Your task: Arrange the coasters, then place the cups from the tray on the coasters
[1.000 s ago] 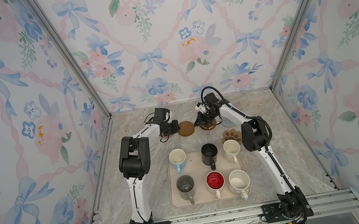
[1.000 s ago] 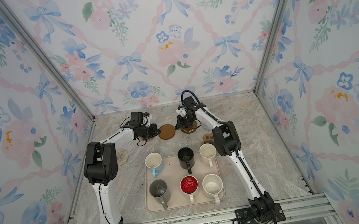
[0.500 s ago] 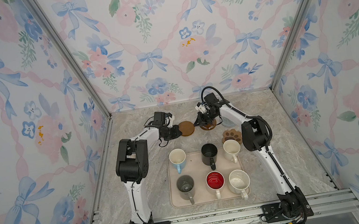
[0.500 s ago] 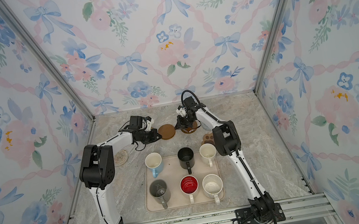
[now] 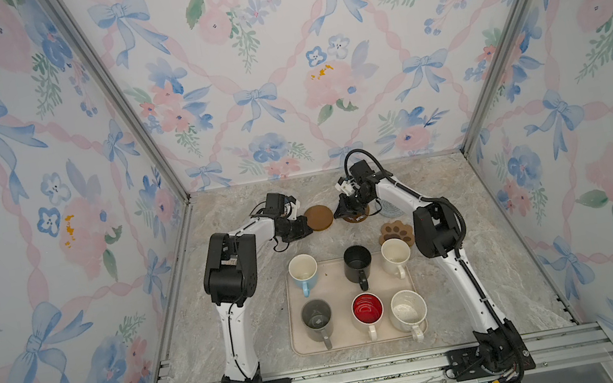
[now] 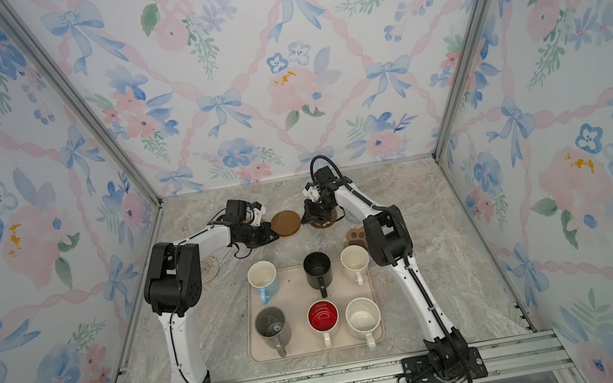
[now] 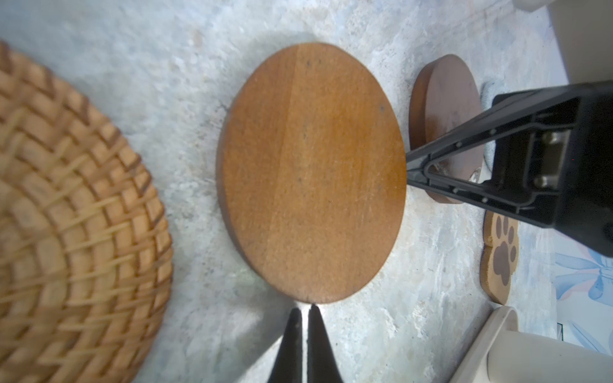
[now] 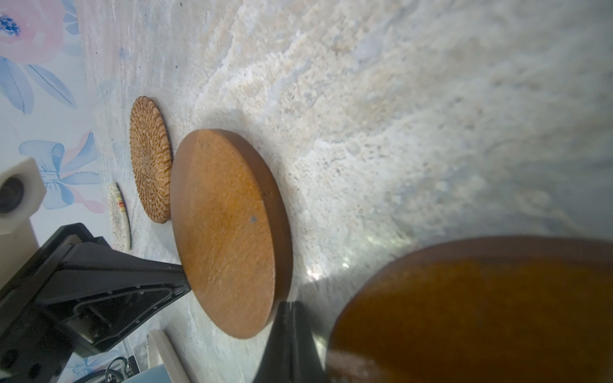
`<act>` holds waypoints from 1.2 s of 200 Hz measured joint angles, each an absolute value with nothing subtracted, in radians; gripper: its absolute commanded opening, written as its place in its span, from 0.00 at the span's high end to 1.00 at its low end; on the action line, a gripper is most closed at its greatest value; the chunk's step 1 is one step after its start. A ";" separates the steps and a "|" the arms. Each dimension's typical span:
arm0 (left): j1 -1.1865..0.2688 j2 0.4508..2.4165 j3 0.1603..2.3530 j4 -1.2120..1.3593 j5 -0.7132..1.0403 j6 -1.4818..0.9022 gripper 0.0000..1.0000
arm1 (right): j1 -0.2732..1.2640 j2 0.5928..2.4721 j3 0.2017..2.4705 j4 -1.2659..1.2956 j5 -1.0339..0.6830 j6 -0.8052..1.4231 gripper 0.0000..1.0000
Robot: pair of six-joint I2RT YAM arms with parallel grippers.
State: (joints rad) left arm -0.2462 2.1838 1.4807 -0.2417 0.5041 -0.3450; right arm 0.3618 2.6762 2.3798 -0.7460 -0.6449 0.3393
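The plain brown disc coaster (image 5: 318, 217) (image 7: 311, 172) lies flat on the marble. My left gripper (image 7: 304, 308) (image 5: 309, 229) is shut and empty, its tips against that disc's edge. My right gripper (image 8: 292, 305) (image 5: 337, 215) is also shut and empty, with its tips at the disc's opposite side, over the glossy dark-brown disc (image 8: 481, 315) (image 5: 359, 217). The tan rattan coaster (image 7: 66, 232) lies beside the left arm and the paw coaster (image 5: 396, 231) beside the right arm. Several cups, among them light blue (image 5: 303, 271) and black (image 5: 357, 263), stand on the beige tray (image 5: 334, 293).
A cream crochet coaster (image 6: 209, 268) lies by the left wall under the left arm. A grey-blue woven coaster (image 5: 390, 210) shows partly behind the right forearm. Floral walls close in three sides, and an aluminium rail (image 5: 369, 376) runs along the front.
The left arm's gripper has shifted slightly beside the plain brown disc. The right arm, coasters and cups look unmoved.
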 measured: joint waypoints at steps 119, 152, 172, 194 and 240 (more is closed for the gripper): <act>-0.246 2.200 1.504 -0.234 0.495 -0.369 1.00 | 0.371 2.685 2.395 -0.742 -0.652 0.363 1.00; -0.242 2.200 1.504 -0.233 0.495 -0.371 1.00 | 0.374 2.686 2.395 -0.740 -0.652 0.374 1.00; -0.239 2.200 1.504 -0.233 0.490 -0.371 1.00 | 0.375 2.686 2.395 -0.740 -0.652 0.375 1.00; -0.239 2.200 1.505 -0.233 0.488 -0.372 1.00 | 0.375 2.686 2.395 -0.740 -0.652 0.376 1.00; -0.237 2.199 1.505 -0.229 0.477 -0.380 1.00 | 0.375 2.686 2.395 -0.725 -0.653 0.387 1.00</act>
State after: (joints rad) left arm -0.2375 2.1994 1.5051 -0.2291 0.4774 -0.3798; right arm 0.3752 2.6858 2.3955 -0.7246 -0.6529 0.3870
